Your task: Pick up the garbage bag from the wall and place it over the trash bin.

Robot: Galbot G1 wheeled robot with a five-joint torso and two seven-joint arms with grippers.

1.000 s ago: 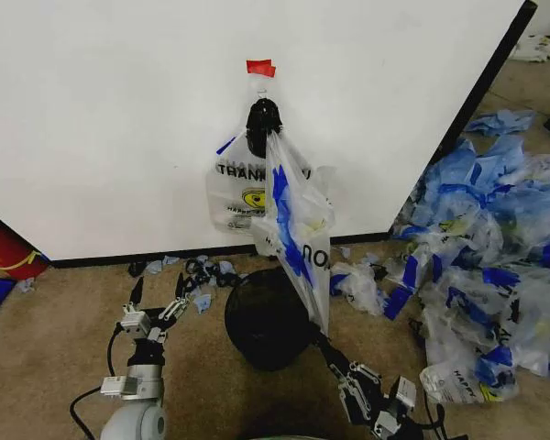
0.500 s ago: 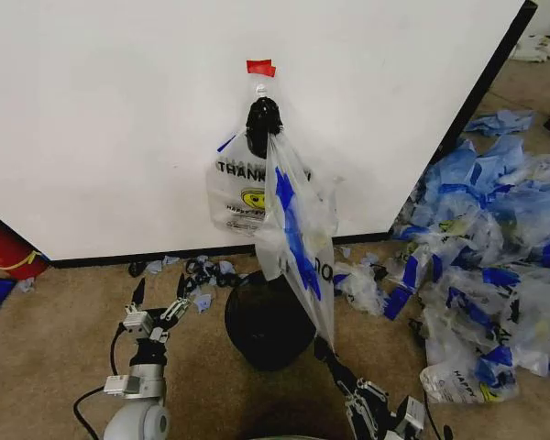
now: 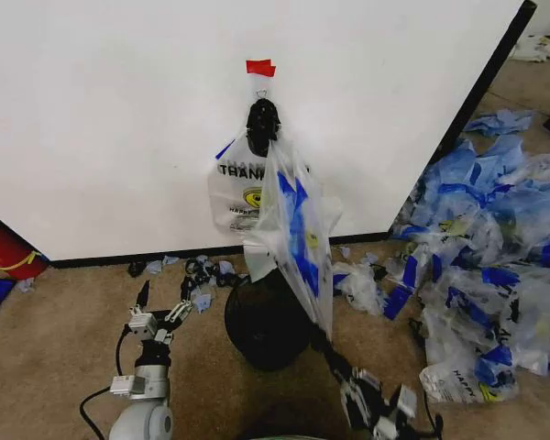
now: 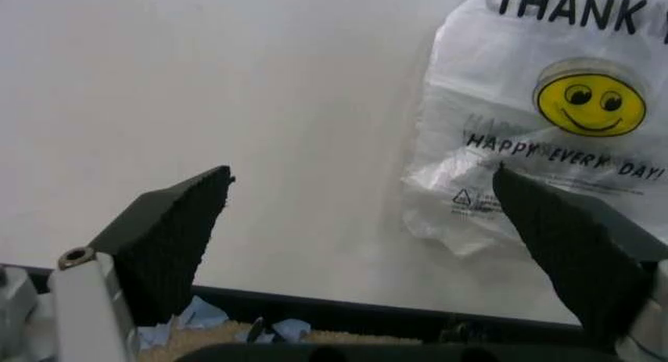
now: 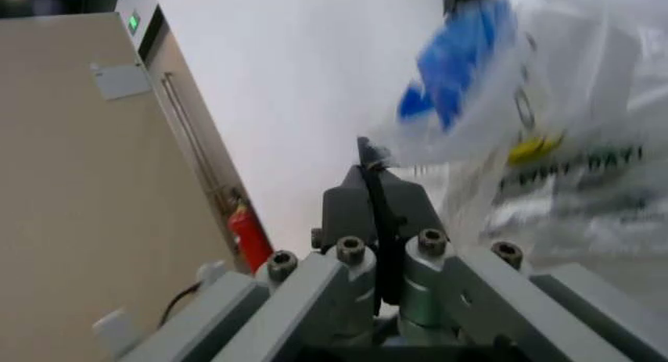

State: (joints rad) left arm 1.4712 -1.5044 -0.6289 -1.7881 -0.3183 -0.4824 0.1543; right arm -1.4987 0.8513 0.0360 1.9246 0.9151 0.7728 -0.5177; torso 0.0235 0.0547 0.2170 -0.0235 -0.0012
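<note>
In the head view, the garbage bag (image 3: 289, 234) hangs from a black knot (image 3: 262, 119) under red tape (image 3: 259, 67) on the wall (image 3: 119, 110), and a second bag with "THANK" print (image 3: 236, 188) lies flat against the wall behind it. The garbage bag's lower edge is stretched down and forward to the right gripper (image 3: 319, 337), whose fingers are pinched together on the plastic just beside the trash bin (image 3: 266, 321). The bin stands on the carpet (image 3: 55, 330) directly below the bag, close to the black strip at the wall's foot. The left gripper (image 3: 165, 298) hovers to the left of the bin with its fingers spread apart and nothing between them. A heap of clear-and-blue bags (image 3: 486, 247) lies on the floor at right, and small blue scraps (image 3: 202, 270) are scattered by the wall's base. In the left wrist view, the left gripper's two dark fingers (image 4: 172, 237) stand wide apart, pointing at the wall, with the flat smiley-face bag off to one side. In the right wrist view, the right gripper's fingers (image 5: 374, 202) are closed on a fold of the garbage bag, whose blue tape and yellow print rise beyond them; a red fire extinguisher (image 5: 250, 241) stands at the wall's far end.
</note>
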